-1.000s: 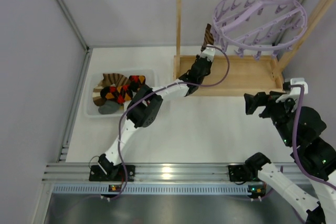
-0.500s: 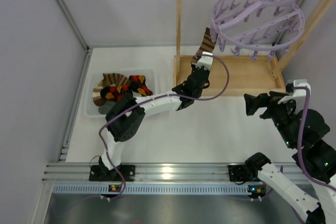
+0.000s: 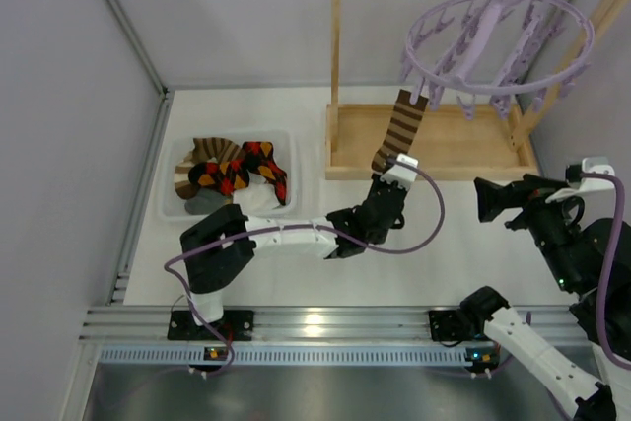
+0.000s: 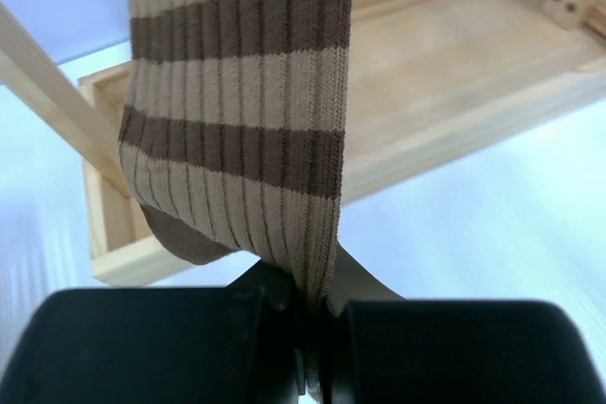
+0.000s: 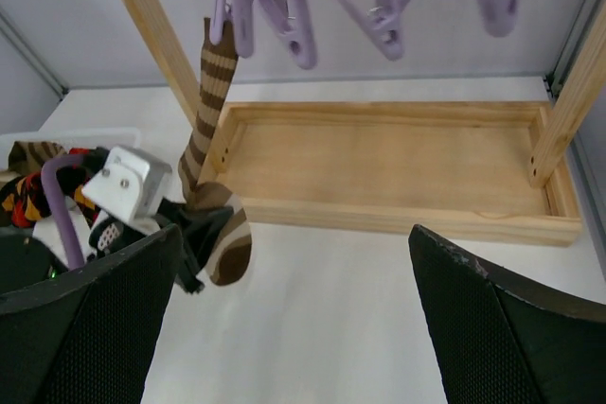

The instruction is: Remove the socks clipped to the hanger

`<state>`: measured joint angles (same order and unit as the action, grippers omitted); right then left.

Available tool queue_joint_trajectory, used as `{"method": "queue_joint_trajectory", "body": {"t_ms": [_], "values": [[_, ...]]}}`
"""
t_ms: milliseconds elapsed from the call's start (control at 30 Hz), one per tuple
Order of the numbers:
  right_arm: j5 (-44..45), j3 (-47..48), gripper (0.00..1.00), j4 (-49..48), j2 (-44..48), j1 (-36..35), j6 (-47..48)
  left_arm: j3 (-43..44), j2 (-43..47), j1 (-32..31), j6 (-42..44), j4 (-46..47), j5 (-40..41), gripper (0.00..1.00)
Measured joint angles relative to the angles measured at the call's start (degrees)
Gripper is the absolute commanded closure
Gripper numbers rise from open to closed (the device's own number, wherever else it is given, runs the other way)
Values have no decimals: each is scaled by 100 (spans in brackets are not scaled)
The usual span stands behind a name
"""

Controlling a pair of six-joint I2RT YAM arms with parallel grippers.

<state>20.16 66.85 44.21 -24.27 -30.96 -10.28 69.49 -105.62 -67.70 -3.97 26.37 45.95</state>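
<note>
Brown-and-tan striped sock (image 3: 402,130) front and centre: its cuff is pinched in a peg on the left edge of the lavender hanger (image 3: 493,17), upper right of the overhead view. The fabric slants down-left to the left gripper (image 3: 385,162), whose fingers (image 4: 284,305) are clamped tight on the toe end. Behind it sits the wooden tray (image 3: 463,145) of the rack. At the right edge the right gripper (image 3: 489,199) hovers above the table, jaws spread wide and holding nothing. Far left, a clear bin (image 3: 166,199) holds the diamond-patterned socks (image 3: 232,173) and more striped ones.
</note>
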Motion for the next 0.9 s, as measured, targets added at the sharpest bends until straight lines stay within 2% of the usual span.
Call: {"method": "queue_joint_trajectory", "body": {"t_ms": [233, 467, 700, 900], "values": [[133, 627, 0, 269, -256, 0, 24, 249, -170, -866, 212, 20, 313, 100], [459, 1902, 3, 603, -1561, 0, 66, 1775, -1250, -1351, 1088, 26, 1060, 100], [1126, 2341, 11, 942, -2708, 0, 90, 3014, -2291, -1534, 2063, 31, 1611, 100], [1746, 2610, 21, 1119, -3412, 0, 153, 3458, -2741, -1517, 2645, 31, 1799, 100]]}}
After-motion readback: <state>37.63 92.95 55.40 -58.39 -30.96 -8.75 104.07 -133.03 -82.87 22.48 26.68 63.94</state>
